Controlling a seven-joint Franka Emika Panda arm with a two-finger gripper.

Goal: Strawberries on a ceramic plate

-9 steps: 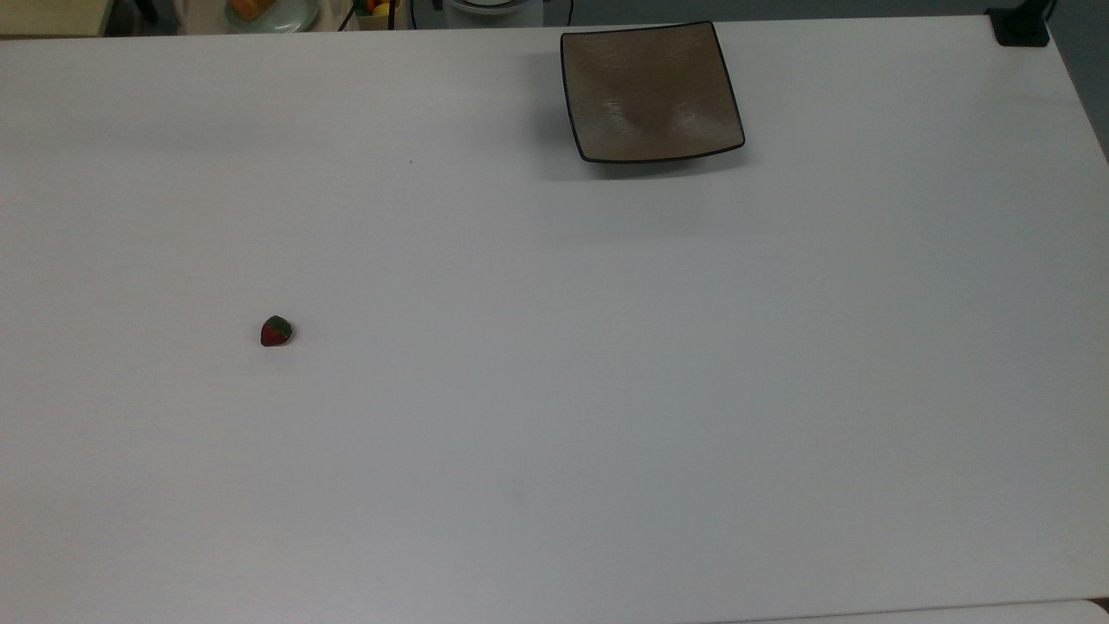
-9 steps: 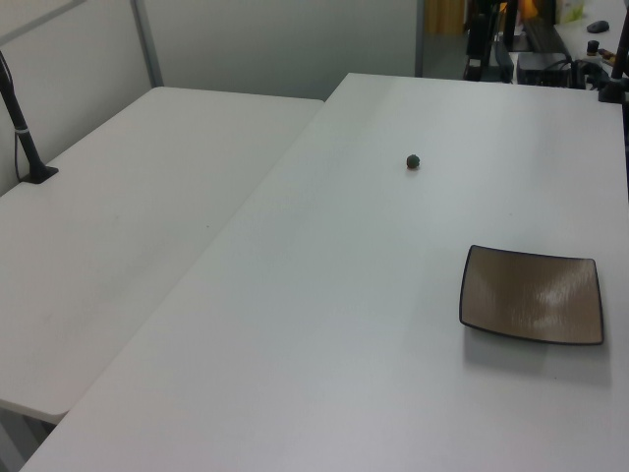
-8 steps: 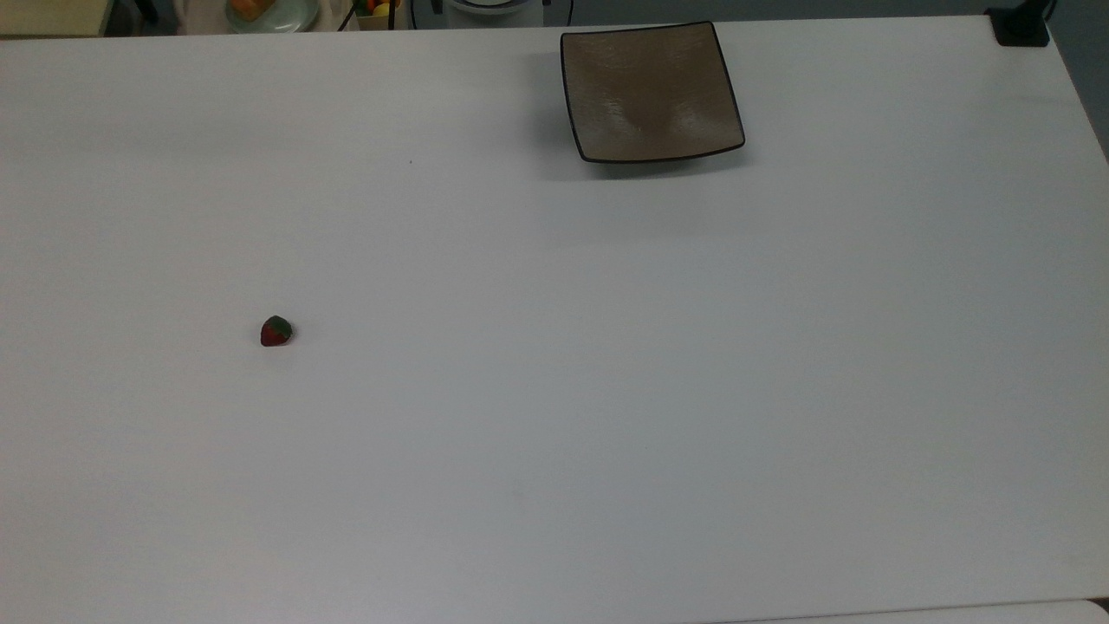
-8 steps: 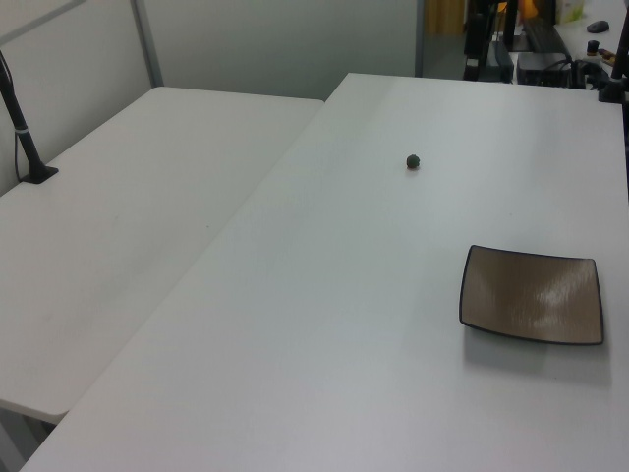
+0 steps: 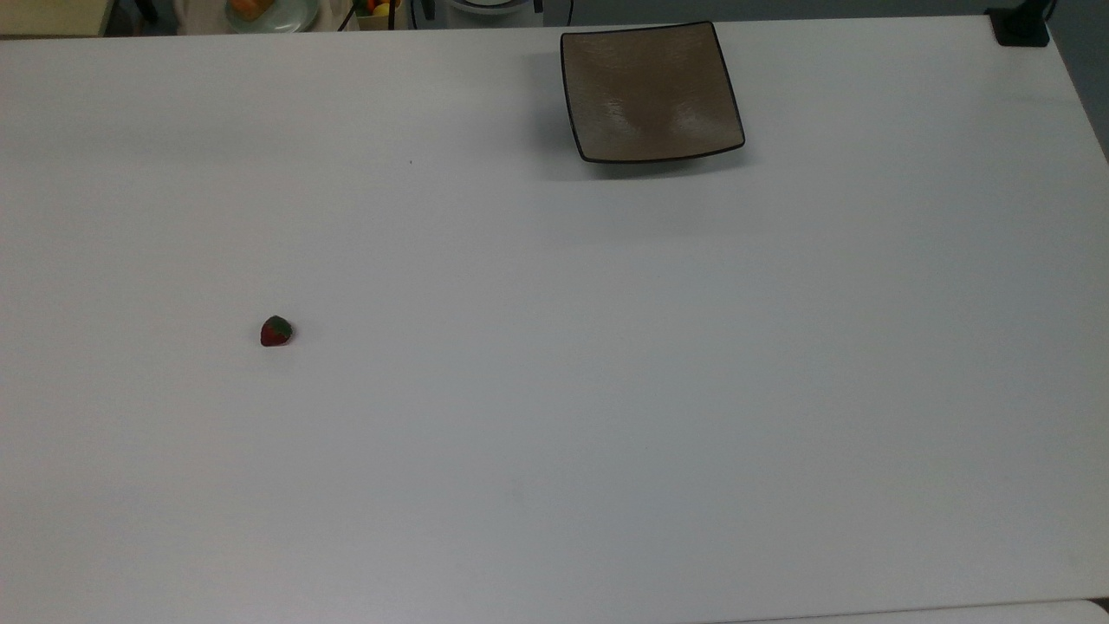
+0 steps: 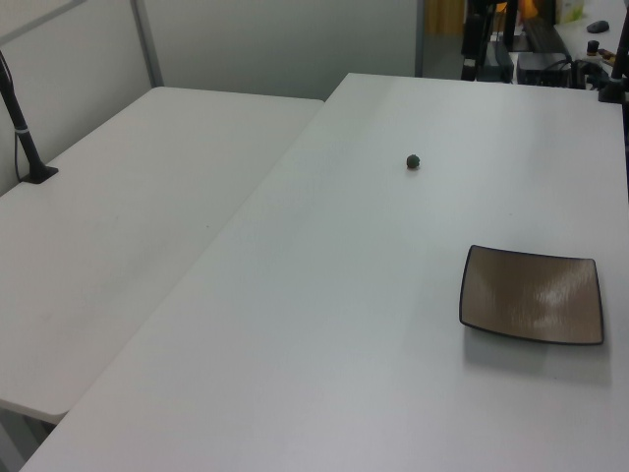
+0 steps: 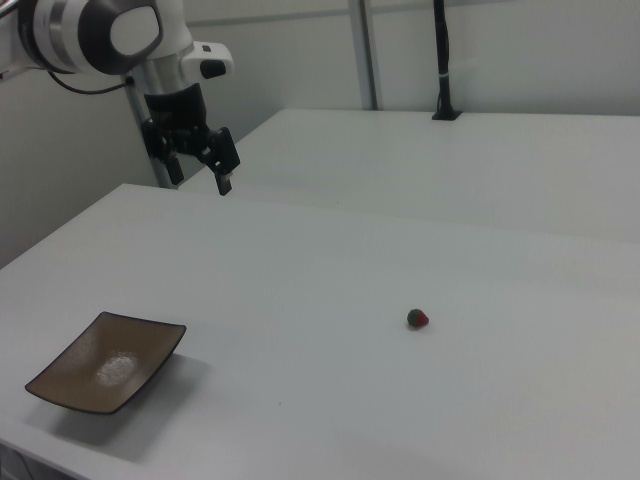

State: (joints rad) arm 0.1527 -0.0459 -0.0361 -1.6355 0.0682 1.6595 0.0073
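A tiny strawberry [image 5: 275, 331] sits alone on the white tabletop [image 5: 554, 390], far from the gripper [image 7: 203, 168].

In the right view, the gripper hangs high in the air near the tabletop's far edge, up at the right view's left. Its two fingers are spread apart and hold nothing. The strawberry [image 7: 417, 319] lies well apart from it, lower down and toward the right view's right. The plate [image 7: 106, 362] sits near the close corner at the right view's left, almost under the arm but nearer the camera. The plate is bare inside. In the top view, the plate [image 5: 651, 91] is just beside the top edge, and the strawberry is far off at the top view's lower left. There is lots of open tabletop between them. In the left view, the strawberry [image 6: 414, 161] lies beyond the plate [image 6: 532, 294].
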